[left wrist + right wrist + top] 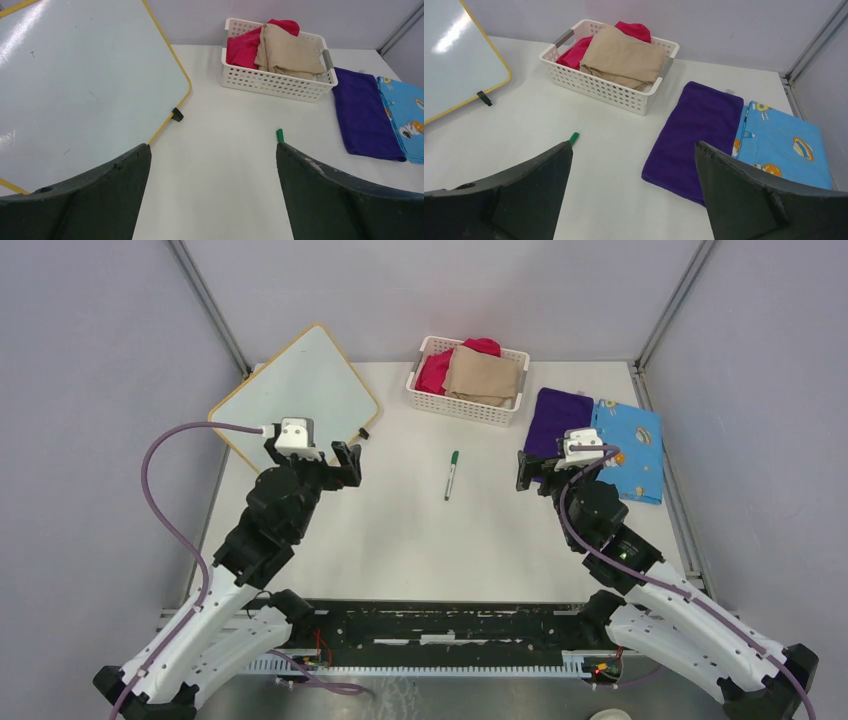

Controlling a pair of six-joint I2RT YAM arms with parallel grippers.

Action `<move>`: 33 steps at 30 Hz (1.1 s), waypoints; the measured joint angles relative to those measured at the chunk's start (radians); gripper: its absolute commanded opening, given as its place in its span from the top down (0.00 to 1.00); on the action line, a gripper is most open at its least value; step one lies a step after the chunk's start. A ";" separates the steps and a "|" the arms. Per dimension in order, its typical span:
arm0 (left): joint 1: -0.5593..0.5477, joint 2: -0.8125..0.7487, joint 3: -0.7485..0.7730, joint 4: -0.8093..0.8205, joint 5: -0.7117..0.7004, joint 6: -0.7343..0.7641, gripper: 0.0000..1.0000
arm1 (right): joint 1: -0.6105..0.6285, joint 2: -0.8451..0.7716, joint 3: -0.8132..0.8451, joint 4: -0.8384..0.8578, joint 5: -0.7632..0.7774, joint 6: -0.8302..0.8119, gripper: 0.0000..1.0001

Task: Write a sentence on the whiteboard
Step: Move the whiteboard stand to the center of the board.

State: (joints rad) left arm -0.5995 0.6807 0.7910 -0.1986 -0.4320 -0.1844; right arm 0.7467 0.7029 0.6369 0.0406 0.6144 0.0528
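Far-left corner: the whiteboard [295, 390], yellow-framed and turned cornerwise, reaches past the table's left edge and far corner. I cannot tell whether it lies flat or tilts.
Board face: glossy white with a few faint specks.
Foot [363, 433]: small and black, on the board's right corner, resting on the table.
Left gripper [212, 146]: jaws spread wide and holding nothing, over the table just beside the board's near-right edge.
Marker [452, 475]: white barrel with its green cap toward the far edge. It lies alone at mid-table between the two grippers and touches neither.
Right gripper [632, 145]: jaws spread wide and empty, by the near-left end of the purple cloth.
Basket [462, 412]: white and perforated, at the middle of the far edge. It holds a folded red cloth [435, 370] and a tan cloth [483, 375] lying partly over the red one.
Purple cloth [558, 420]: flat on the table, right of the basket.
Blue cloth [630, 445]: printed, along the right edge, its side meeting the purple one.
Table [400, 530]: white, matte, rectangular.
Room: pale grey-lilac panels [440, 290] on three sides, with a metal post [210, 305] slanting up at each far corner.
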 measured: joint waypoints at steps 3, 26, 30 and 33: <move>0.000 -0.014 -0.007 0.010 0.000 0.000 0.00 | 0.000 -0.004 -0.002 0.009 -0.016 -0.011 0.02; -0.005 -0.002 -0.034 0.023 -0.017 0.001 0.00 | 0.006 0.115 -0.016 -0.027 -0.204 0.001 0.05; -0.009 0.041 -0.034 0.011 -0.046 0.000 0.01 | 0.006 0.159 -0.017 -0.072 -0.255 0.040 0.06; -0.009 0.085 -0.034 0.005 -0.068 -0.002 0.00 | 0.006 0.176 -0.035 -0.079 -0.282 0.072 0.07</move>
State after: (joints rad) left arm -0.6083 0.7658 0.7567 -0.1940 -0.4995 -0.1860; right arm 0.7528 0.8787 0.6018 -0.0387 0.3325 0.1253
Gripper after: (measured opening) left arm 0.992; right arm 0.940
